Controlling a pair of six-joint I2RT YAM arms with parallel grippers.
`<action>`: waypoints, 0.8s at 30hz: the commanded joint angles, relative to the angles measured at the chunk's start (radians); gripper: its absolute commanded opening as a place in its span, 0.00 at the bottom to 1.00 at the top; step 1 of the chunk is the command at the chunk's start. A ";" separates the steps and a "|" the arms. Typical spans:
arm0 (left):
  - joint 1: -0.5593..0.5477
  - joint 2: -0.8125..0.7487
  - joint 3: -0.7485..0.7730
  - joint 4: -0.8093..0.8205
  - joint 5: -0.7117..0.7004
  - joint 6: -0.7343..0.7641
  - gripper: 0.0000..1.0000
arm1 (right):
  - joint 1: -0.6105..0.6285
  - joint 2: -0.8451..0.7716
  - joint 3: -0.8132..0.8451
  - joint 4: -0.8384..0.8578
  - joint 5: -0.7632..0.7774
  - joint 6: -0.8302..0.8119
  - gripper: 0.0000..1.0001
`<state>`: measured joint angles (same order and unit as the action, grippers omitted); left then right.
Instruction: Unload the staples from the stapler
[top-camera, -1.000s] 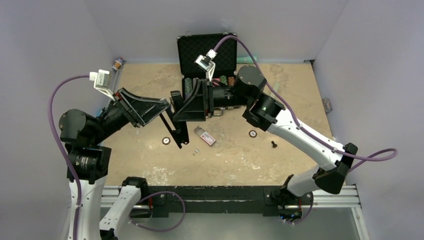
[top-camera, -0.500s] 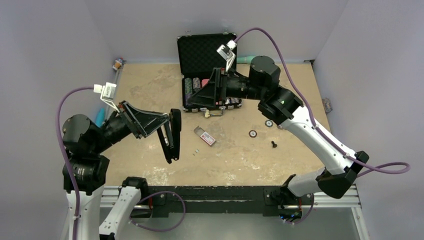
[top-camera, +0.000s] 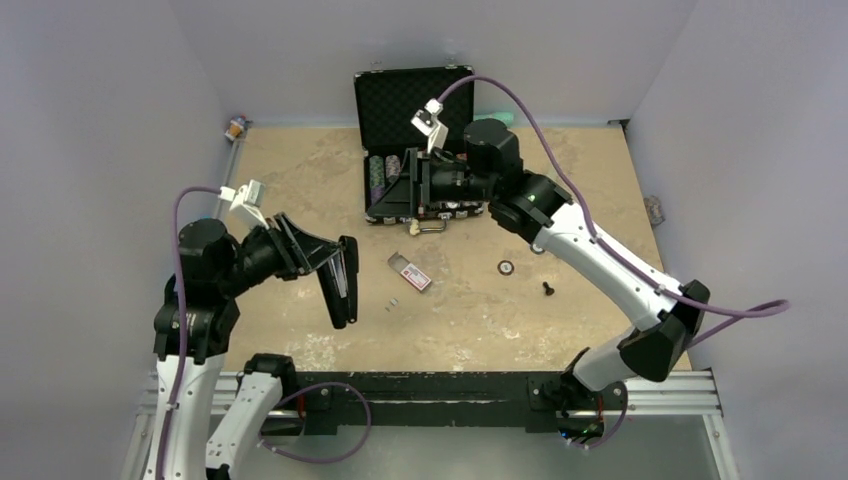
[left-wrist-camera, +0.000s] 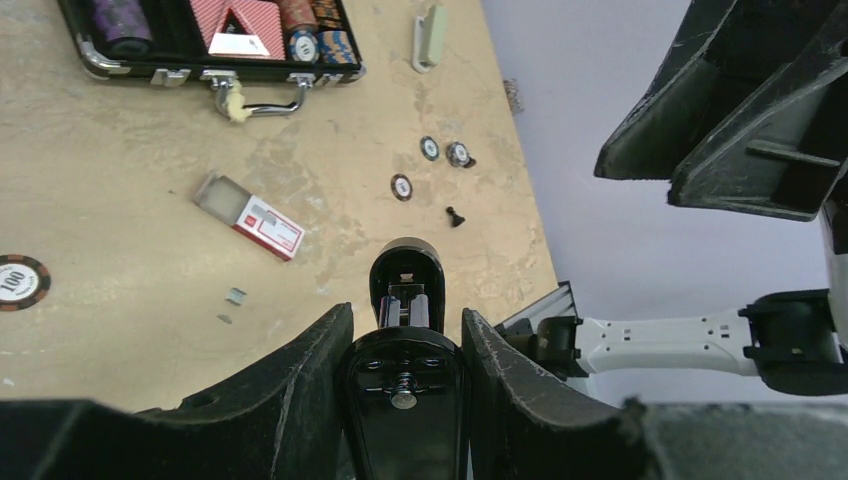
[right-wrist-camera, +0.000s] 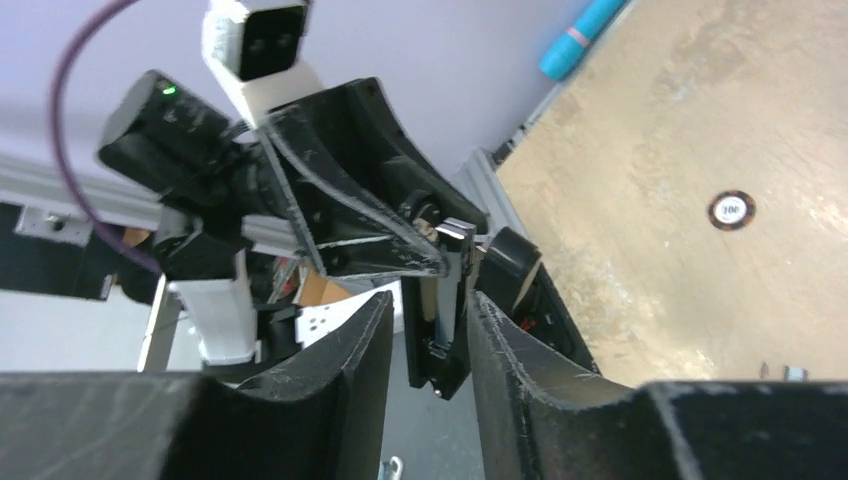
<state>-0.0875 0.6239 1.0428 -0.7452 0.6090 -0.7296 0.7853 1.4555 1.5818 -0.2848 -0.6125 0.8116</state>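
My left gripper (top-camera: 335, 255) is shut on the black stapler (top-camera: 340, 290) and holds it in the air over the left part of the table, with its free end pointing down. In the left wrist view my fingers (left-wrist-camera: 300, 370) clamp the stapler (left-wrist-camera: 405, 290) by its rear end. Two tiny silvery staple pieces (top-camera: 395, 302) lie on the table, also in the left wrist view (left-wrist-camera: 236, 295). My right gripper (top-camera: 405, 190) is open and empty over the front of the case. Its wrist view shows the far stapler (right-wrist-camera: 437, 340) through the gap.
An open black case (top-camera: 415, 100) with poker chips stands at the back middle. A red-and-white box (top-camera: 410, 272) lies mid-table. A loose chip (top-camera: 506, 267) and a small black piece (top-camera: 547, 289) lie to the right. A pale bar (left-wrist-camera: 430, 38) lies behind the case.
The right gripper has let go of the stapler and drawn back over the case. The left arm has come down with the stapler in its grip.
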 joint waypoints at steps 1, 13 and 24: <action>0.000 0.031 -0.017 0.047 -0.055 0.048 0.00 | 0.002 0.072 0.028 -0.070 0.067 0.020 0.33; -0.001 0.142 -0.115 0.166 -0.054 0.077 0.00 | 0.013 0.307 0.131 -0.118 0.037 0.009 0.21; -0.001 0.205 -0.108 0.207 -0.032 0.097 0.00 | 0.025 0.434 0.267 -0.224 0.034 -0.055 0.24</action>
<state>-0.0875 0.8276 0.9115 -0.6296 0.5381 -0.6422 0.8051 1.8938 1.8015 -0.4744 -0.5667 0.7956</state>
